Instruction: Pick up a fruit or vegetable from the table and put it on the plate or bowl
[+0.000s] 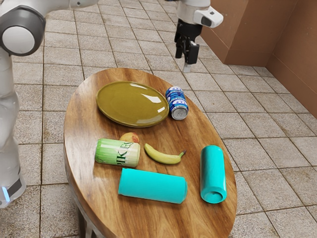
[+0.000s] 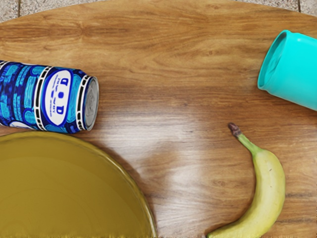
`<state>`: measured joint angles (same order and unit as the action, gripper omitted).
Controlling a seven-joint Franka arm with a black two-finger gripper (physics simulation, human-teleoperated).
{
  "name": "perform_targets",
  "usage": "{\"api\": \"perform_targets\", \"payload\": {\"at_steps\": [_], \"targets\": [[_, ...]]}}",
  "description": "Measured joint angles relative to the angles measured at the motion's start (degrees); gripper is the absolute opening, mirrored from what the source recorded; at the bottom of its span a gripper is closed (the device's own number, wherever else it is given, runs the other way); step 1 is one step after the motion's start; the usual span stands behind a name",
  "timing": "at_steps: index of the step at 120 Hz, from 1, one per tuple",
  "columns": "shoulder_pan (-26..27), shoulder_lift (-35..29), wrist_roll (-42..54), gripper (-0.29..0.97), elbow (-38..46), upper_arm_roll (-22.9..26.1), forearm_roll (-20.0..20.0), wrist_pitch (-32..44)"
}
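- Table (image 1: 81,148): an oval wooden top is carrying every item shown.
- Plate (image 1: 131,103): an olive-green dish is lying empty on the far half of the table, toward the exterior view's left.
- Teal cups (image 1: 152,185): two are lying on their sides along the near edge. Being round, they are likely to roll off if nudged.
- Pincer (image 1: 187,62): it is hanging high above the table's far edge, pointing down and carrying nothing. It is standing closed.
- Green can (image 1: 117,152): it is lying on its side, just beside the banana's blunt end. A descent placed too far toward it is likely to bump it.
- Banana (image 1: 162,155): the curved, smooth skin is offering a poor hold, so a grip near a tip is risking a slip or a swing during the lift. It is lying in the open middle of the table, well apart from the pincer, nearer the camera and far below it, past the blue can.
- Blue can (image 1: 177,103): it is lying just beside the plate's rim, between the pincer and the banana. A low carry toward the plate is liable to strike it and set it rolling.
- Round fruit (image 1: 130,137): a reddish-yellow piece is sitting half hidden behind the green can, leaving little room for a clean grasp.
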<state>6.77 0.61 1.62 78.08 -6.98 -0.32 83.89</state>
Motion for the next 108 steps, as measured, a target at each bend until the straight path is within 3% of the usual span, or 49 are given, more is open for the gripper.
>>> {"api": "perform_targets", "payload": {"at_steps": [20,28,36,49,76,108], "targets": [[-0.42,0.02,-0.78,0.68,-0.45,-0.1,-0.36,-0.49],[-0.9,-0.8,-0.83,0.68,-5.94,0.15,-0.31,-1.41],[-4.21,-1.35,-0.79,0.68,-12.53,3.2,0.39,-2.56],[-8.97,-1.16,-0.8,0.68,-14.91,7.8,1.54,-3.61],[-5.57,10.58,-0.75,0.68,-14.61,7.89,2.63,-2.28],[-5.52,15.45,-0.66,0.68,-14.57,8.2,2.4,0.98]]}}
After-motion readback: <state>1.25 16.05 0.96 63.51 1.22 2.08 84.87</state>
